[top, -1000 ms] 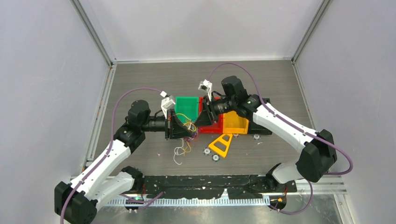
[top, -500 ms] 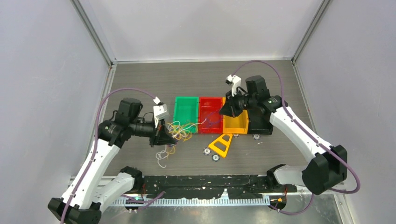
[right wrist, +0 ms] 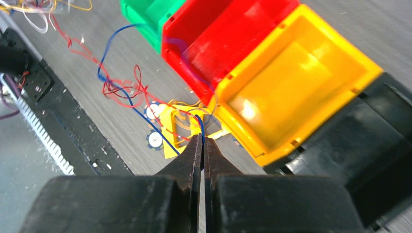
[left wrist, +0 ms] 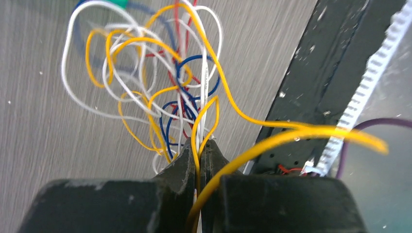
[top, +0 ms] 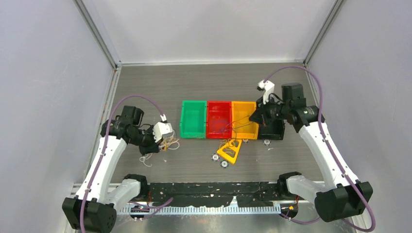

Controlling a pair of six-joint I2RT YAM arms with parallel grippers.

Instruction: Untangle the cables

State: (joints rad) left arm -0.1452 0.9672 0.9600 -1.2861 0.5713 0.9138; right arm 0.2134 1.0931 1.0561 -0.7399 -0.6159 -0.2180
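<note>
- The left tool [left wrist: 199, 145] is clenched on a loose knot of thin yellow, white, red and blue cables [left wrist: 155, 97], held low over the left side of the grey wood-grain table [top: 160, 82].
- A red strand [right wrist: 116, 90] runs rightward from that knot, over the red plastic bin [top: 218, 110] and the yellow plastic bin [top: 243, 114].
- The right tool [right wrist: 202, 141] is pinched shut on a blue strand. I cannot tell whether the red one is caught too.
- The step looks like drawing one strand out of the knot. It should go best with both grips firm and a slow, level pull. If the knot cinches, stop and take another loop.
- A flat yellow triangular frame [top: 230, 151] and small round discs [top: 214, 157] lie under the stretched strands. Yellow loops drape over the frame and could snag or drag it.
</note>
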